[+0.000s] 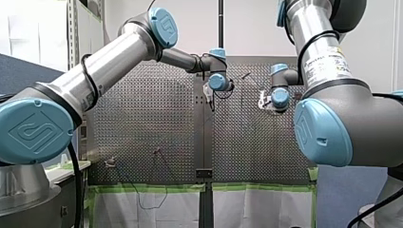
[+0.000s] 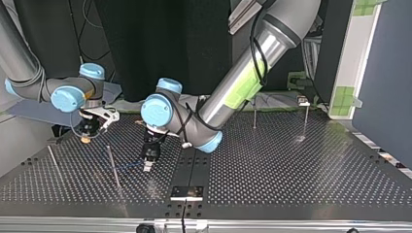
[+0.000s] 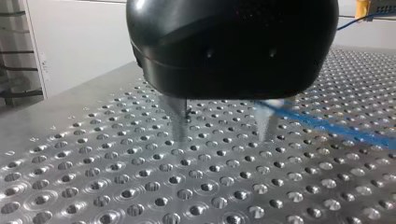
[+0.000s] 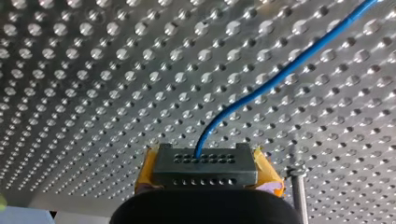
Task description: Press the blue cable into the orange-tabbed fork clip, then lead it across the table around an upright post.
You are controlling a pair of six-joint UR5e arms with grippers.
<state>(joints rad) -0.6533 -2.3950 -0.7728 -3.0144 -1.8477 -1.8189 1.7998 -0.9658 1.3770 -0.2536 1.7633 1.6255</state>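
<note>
Identify the blue cable (image 4: 261,91); the tabletop (image 4: 93,93) is silver with a regular hole grid; joint caps (image 1: 33,130) are light blue.

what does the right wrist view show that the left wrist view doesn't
Only the right wrist view: an upright post. Only the left wrist view: my left gripper, jaws apart above the perforated table, the cable beside one. Both: the blue cable, the dark holed block that it runs into, the table, and something orange at the cable.
</note>
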